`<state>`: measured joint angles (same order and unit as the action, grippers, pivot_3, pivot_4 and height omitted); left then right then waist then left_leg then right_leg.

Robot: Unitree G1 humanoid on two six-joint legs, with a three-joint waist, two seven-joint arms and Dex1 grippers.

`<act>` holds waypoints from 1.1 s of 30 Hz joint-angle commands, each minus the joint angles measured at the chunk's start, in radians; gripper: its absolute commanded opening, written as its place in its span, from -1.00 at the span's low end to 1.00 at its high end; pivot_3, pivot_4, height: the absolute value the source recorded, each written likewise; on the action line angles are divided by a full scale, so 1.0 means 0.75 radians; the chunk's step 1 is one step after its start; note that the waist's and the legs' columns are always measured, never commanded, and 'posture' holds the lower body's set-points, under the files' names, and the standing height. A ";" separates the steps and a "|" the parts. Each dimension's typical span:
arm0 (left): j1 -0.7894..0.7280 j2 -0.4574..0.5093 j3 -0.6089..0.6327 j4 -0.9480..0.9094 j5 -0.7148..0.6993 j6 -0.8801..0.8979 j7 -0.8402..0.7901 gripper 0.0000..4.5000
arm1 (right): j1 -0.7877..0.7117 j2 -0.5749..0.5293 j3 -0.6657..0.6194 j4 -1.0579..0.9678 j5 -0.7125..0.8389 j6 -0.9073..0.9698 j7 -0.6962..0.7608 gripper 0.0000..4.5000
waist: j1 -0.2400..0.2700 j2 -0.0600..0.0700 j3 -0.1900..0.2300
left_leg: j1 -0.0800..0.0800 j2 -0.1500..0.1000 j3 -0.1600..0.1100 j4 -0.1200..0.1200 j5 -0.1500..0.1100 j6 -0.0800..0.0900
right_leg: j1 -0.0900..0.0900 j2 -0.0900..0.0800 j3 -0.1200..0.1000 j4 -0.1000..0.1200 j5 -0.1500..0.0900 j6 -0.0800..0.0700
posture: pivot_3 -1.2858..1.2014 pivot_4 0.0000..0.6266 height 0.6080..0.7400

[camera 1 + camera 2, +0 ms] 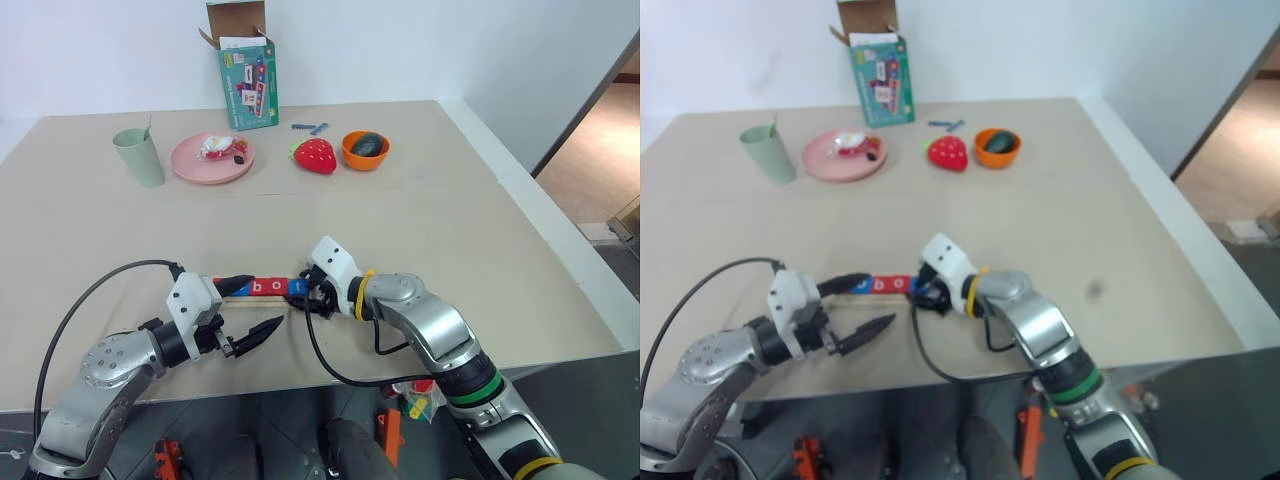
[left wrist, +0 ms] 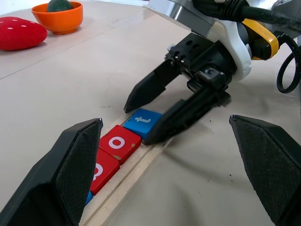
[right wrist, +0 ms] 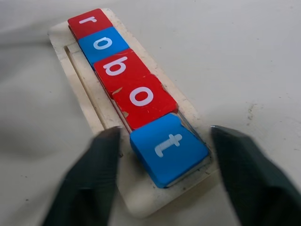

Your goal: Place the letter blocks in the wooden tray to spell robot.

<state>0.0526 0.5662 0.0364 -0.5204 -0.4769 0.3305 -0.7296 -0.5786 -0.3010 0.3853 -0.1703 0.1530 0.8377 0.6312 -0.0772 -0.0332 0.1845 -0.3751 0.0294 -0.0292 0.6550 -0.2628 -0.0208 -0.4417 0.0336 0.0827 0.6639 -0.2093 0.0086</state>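
The wooden tray (image 3: 84, 99) lies near the table's front edge. Five letter blocks sit in it in a row: red r (image 3: 89, 21), blue o (image 3: 102, 43), red b (image 3: 117, 67), red o (image 3: 142, 98) and blue t (image 3: 168, 147), spelling robot. My right gripper (image 3: 165, 131) is open at the tray's right end, one finger on each side of the t block, with slight gaps. My left gripper (image 1: 266, 302) is open at the tray's left part, holding nothing.
At the back of the table stand a green cup (image 1: 140, 157), a pink plate (image 1: 212, 158), a teal cardboard box (image 1: 248, 75), a red strawberry toy (image 1: 315, 155) and an orange bowl (image 1: 365, 150). The table's right edge (image 1: 560, 240) borders a doorway.
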 commanded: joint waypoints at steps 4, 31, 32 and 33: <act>0.002 0.008 0.007 -0.031 0.006 -0.022 -0.010 1.00 | -0.046 0.002 -0.081 -0.057 0.030 0.009 -0.013 0.99 | 0.000 0.000 0.000 | 0.000 0.000 0.000 0.000 0.000 0.000 | 0.000 0.000 0.000 0.000 0.000 0.000 | 0.03 -0.52 1.00; -0.017 0.012 0.025 -0.039 -0.021 0.020 -0.025 1.00 | 0.058 -0.172 -0.053 -0.118 0.111 -0.109 0.164 -0.99 | 0.000 0.000 0.000 | 0.000 0.000 0.000 -0.001 0.000 0.000 | 0.000 0.000 0.000 0.000 -0.001 0.000 | 0.03 -0.52 1.00; -0.018 0.013 0.024 -0.042 -0.022 0.023 -0.022 1.00 | 0.060 -0.172 -0.047 -0.110 0.104 -0.117 0.165 -0.99 | 0.000 0.000 0.000 | 0.000 0.000 0.000 -0.001 0.000 0.000 | 0.000 0.000 0.000 0.000 -0.001 0.000 | 0.03 -0.52 1.00; -0.019 0.013 0.024 -0.045 -0.022 0.027 -0.019 1.00 | 0.062 -0.173 -0.041 -0.104 0.098 -0.122 0.167 -0.99 | 0.000 0.000 0.000 | 0.000 0.000 0.000 -0.001 0.000 0.000 | 0.000 0.000 0.000 0.000 -0.001 0.000 | 0.03 -0.52 1.00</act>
<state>0.0485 0.5701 0.0370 -0.5203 -0.4816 0.3532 -0.7497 -0.5206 -0.4324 0.3508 -0.2392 0.2322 0.7683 0.7578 -0.0775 -0.0332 0.1846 -0.3754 0.0292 -0.0290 0.6545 -0.2630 -0.0206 -0.4418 0.0335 0.0826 0.6635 -0.2100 0.0086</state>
